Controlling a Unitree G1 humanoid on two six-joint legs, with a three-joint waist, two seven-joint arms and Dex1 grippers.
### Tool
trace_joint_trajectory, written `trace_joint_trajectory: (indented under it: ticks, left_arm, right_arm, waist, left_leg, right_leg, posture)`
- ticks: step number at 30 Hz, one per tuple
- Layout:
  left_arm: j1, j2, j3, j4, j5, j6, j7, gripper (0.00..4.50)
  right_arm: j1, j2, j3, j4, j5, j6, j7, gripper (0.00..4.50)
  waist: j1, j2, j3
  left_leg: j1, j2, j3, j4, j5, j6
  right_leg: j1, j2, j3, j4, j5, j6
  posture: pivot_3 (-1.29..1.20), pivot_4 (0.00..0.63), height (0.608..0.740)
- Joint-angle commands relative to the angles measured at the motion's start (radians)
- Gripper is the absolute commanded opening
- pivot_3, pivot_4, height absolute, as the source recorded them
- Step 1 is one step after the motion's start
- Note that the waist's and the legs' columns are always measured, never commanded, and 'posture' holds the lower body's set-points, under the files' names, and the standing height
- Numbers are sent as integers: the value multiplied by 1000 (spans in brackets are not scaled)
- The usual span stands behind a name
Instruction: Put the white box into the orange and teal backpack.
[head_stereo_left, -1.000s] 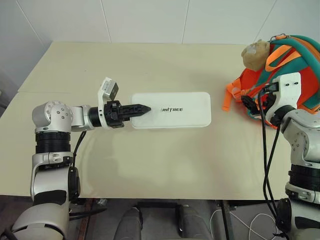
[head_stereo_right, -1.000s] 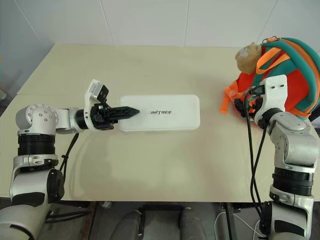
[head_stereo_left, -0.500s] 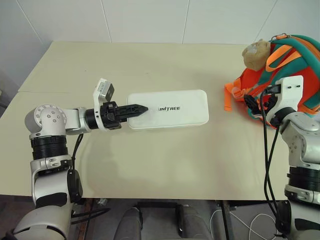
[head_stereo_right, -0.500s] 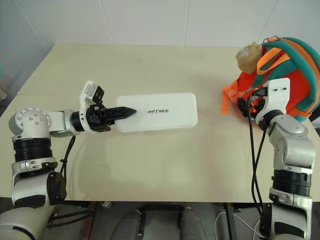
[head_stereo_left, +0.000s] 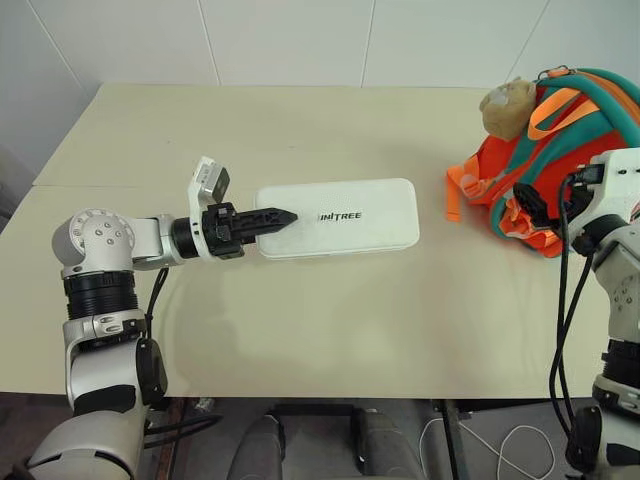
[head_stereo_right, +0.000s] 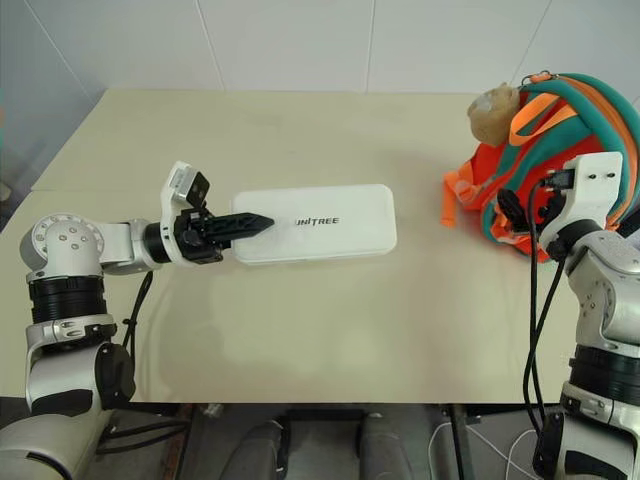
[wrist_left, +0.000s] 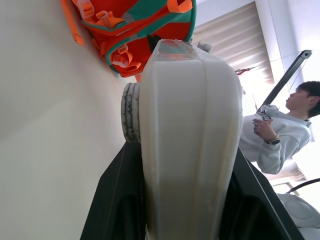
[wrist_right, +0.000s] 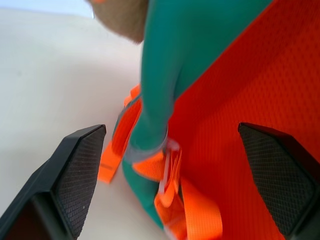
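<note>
My left gripper (head_stereo_left: 283, 216) clamps the white box (head_stereo_left: 340, 217) by its end at mid-table (head_stereo_left: 300, 330), ready to carry. My right gripper (wrist_right: 175, 185) gapes at the orange and teal backpack (head_stereo_left: 560, 130), probably to hold it.

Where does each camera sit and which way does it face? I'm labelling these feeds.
Left eye, right eye: head stereo pair, looking down over the table; left gripper shut on the white box, right gripper at the orange and teal backpack.
Left wrist: along the box toward the backpack; a seated person beyond.
Right wrist: between open fingers, facing the backpack.
Shared: backpack in all.
</note>
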Motion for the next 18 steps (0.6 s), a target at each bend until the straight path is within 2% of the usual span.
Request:
trace_joint_trajectory:
  ticks: [1,9,12,18]
  left_arm:
    - [-30,3,17,-4,-25,-14,-5,1271]
    - [-17,13,38,-16,-30,-11,10,1271]
    - [-12,15,50,-23,-31,-9,20,1271]
    - [-9,39,78,-17,-23,-26,36,1271]
  right_arm:
    - [-80,1,2,99,16,-96,29,4500]
    - [-276,24,78,439,-26,-277,63,4500]
    - [-317,34,102,496,-35,-303,57,3900]
    - [-341,43,127,445,-15,-274,79,1877]
  waist:
    - [-1,0,0]
    - [-4,0,0]
    - [-3,0,0]
    - [-6,0,0]
  left_leg:
    - [0,0,0,0,0,0]
    - [0,0,0,-2,0,-1]
    - [0,0,0,-2,0,-1]
    - [0,0,0,-3,1,-2]
  right_leg:
    - [0,0,0,0,0,0]
    - [0,0,0,-1,0,0]
    - [0,0,0,-2,0,0]
    - [0,0,0,-1,0,0]
  posture:
    - [0,150,740]
    - [0,150,740]
    - [0,150,740]
    - [0,150,740]
